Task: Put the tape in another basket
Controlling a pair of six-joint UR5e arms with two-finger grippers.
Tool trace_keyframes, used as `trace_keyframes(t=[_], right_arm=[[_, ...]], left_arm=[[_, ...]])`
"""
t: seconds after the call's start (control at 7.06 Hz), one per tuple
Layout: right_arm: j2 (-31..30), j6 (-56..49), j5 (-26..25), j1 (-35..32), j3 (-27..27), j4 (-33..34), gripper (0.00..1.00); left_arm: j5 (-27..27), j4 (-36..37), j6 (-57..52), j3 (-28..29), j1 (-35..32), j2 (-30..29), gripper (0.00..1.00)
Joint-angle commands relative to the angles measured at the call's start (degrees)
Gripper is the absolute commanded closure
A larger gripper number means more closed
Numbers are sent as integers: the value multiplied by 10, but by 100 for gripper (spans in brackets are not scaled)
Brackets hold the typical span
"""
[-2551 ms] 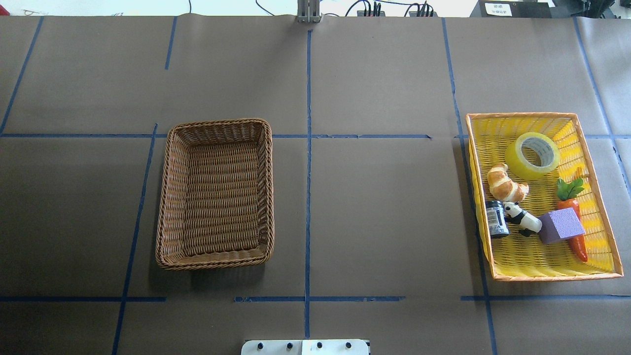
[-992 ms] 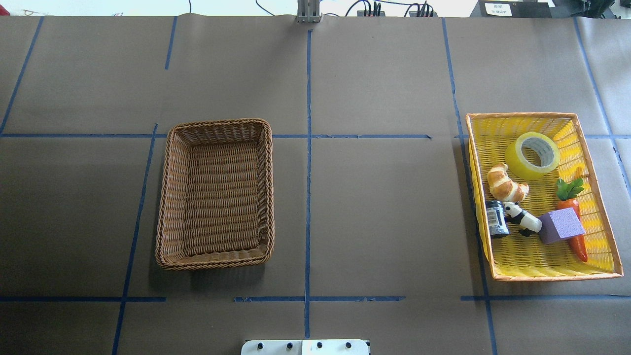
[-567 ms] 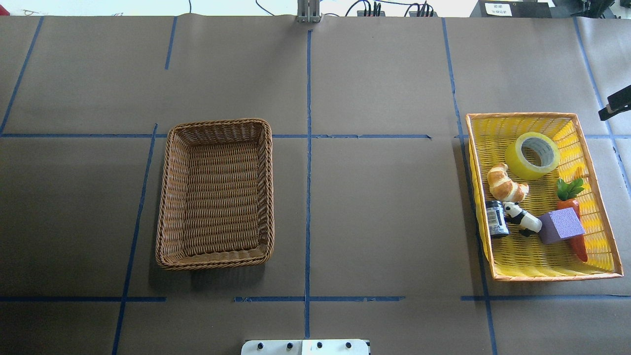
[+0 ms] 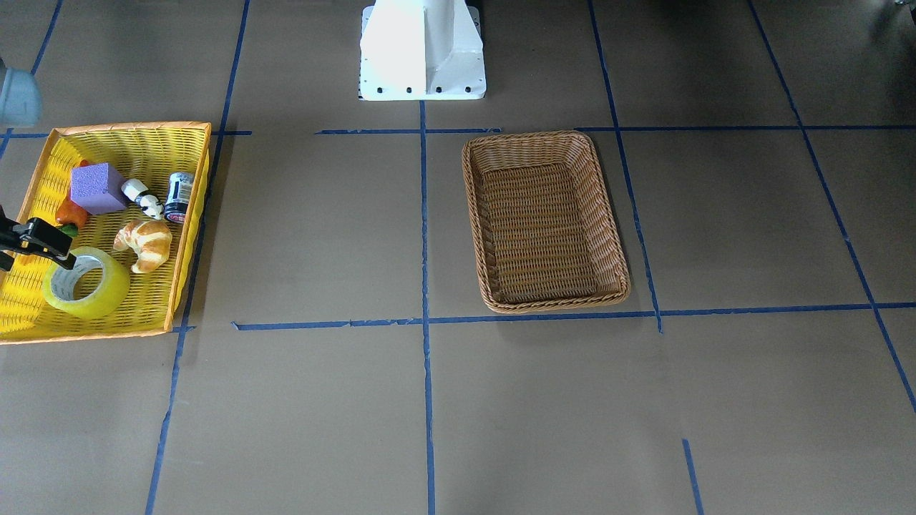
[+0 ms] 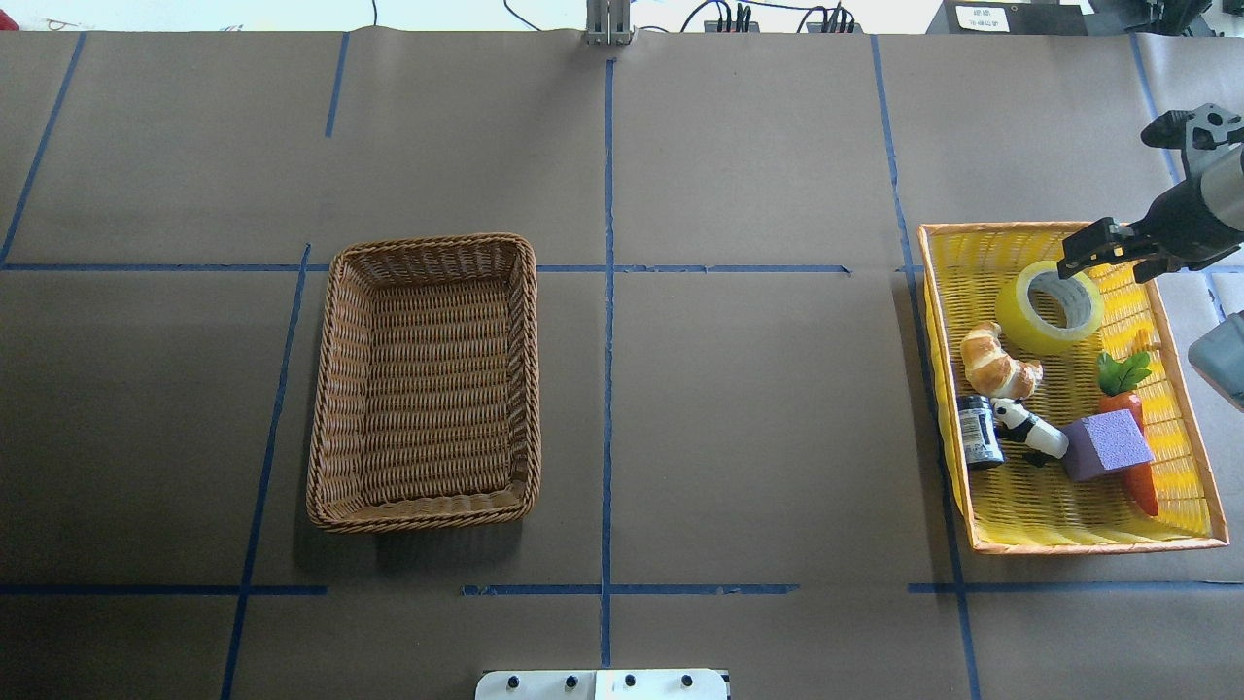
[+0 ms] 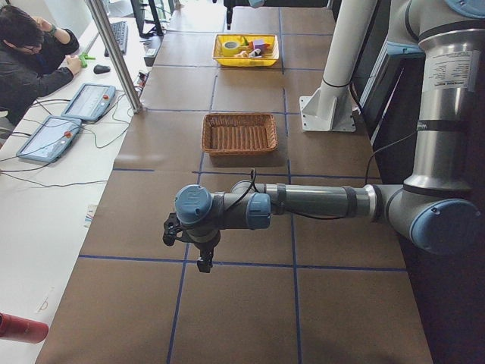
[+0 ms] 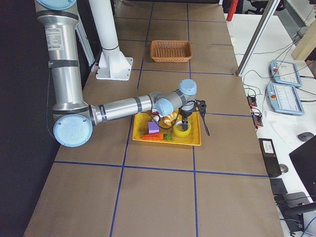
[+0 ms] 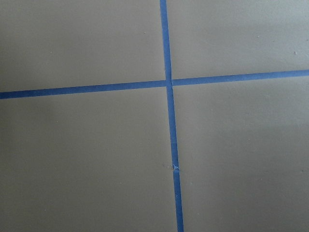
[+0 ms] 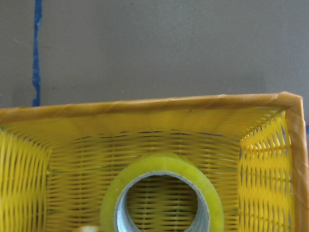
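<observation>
The yellow tape roll (image 5: 1020,321) lies flat at the far end of the yellow basket (image 5: 1098,544), also in the front view (image 4: 107,293) and in the right wrist view (image 9: 161,164). My right gripper (image 5: 1118,194) hangs open and empty above that end of the basket. One finger (image 5: 1093,243) is over the roll's far edge, the other near the rim. The brown wicker basket (image 5: 428,243) stands empty left of centre. My left gripper (image 6: 201,254) shows only in the exterior left view, over bare table. I cannot tell if it is open or shut.
A croissant (image 5: 999,362), a small jar (image 5: 979,433), a panda figure (image 5: 1028,428), a purple block (image 5: 1106,444) and a carrot (image 5: 1132,428) share the yellow basket, nearer me than the tape. Blue tape lines cross the brown table. An operator (image 6: 30,53) sits at the far side.
My right arm has come into the overhead view from the right edge, and its gripper now hangs over the yellow basket's far end by the tape. Objects have not moved.
</observation>
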State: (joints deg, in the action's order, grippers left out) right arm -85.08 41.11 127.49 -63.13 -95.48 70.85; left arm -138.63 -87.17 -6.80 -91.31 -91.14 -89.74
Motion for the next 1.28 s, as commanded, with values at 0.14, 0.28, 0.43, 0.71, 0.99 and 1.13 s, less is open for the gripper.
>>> trace_keyframes(t=[0.14,0.28,0.43,0.71,0.99,1.13], right_arm=[[9,4,-20,22,49,-10,0],[17,4,-20,27,69,-10,0],[27,3,-20,31,90,-10,0],[27,4,-20,32,98,-10,3],[28,-8,-17,32,95,-11,85],[26,-13,-19,31,97,-11,98]], left_arm=[[-1,0,0,0,0,4,0],[-1,-3,0,-1,1,8,0],[-1,-4,0,-1,1,8,0],[-1,-3,0,-6,0,8,0],[-1,1,0,-15,0,9,0],[-1,1,0,-15,0,9,0]])
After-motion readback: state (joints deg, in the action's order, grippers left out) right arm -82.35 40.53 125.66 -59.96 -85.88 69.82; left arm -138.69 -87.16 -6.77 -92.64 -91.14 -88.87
